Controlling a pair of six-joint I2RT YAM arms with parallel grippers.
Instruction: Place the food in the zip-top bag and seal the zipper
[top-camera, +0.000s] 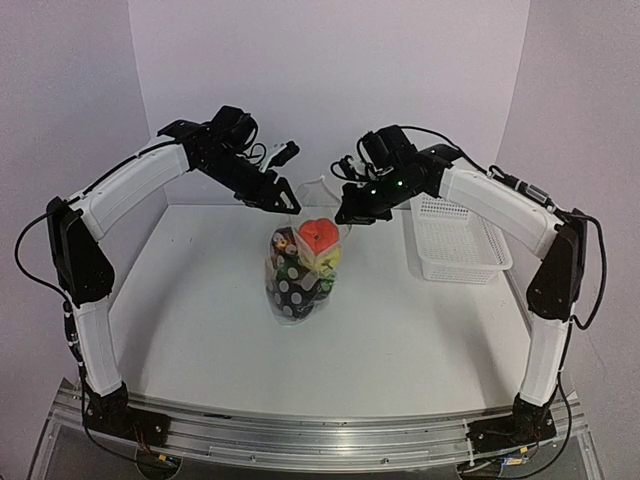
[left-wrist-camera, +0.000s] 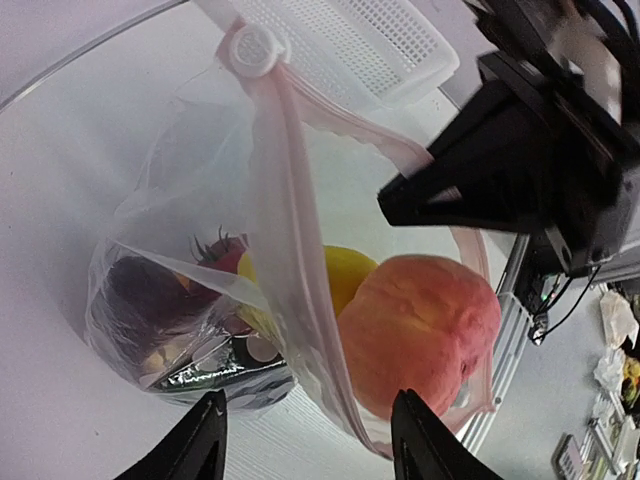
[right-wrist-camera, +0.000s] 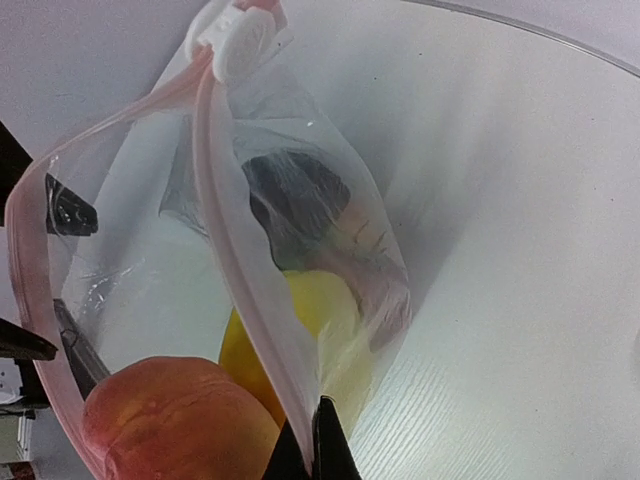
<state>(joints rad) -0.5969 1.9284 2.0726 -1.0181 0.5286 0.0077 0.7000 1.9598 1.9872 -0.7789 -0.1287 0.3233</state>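
Bag (top-camera: 290, 295) is propped at counter (top-camera: 200, 330) centre, food (top-camera: 318, 238) inside. Zipper (left-wrist-camera: 285, 220) is pinched by closed right hand (right-wrist-camera: 312, 445); left hand (left-wrist-camera: 309, 400) is spread open astride the rim. Film judged limp, slippery, bottom-heavy; stiffer zipper strip best gripped.

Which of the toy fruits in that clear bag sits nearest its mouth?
The big round peach-orange fruit at the mouth; the yellow fruit and dark purple fruit lie deeper.

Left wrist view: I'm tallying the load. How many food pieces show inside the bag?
4, all in the zip-top bag: peach-coloured fruit at its mouth, yellow piece beside it, red piece deeper in, dark purple piece at the bottom. Others may be hidden.
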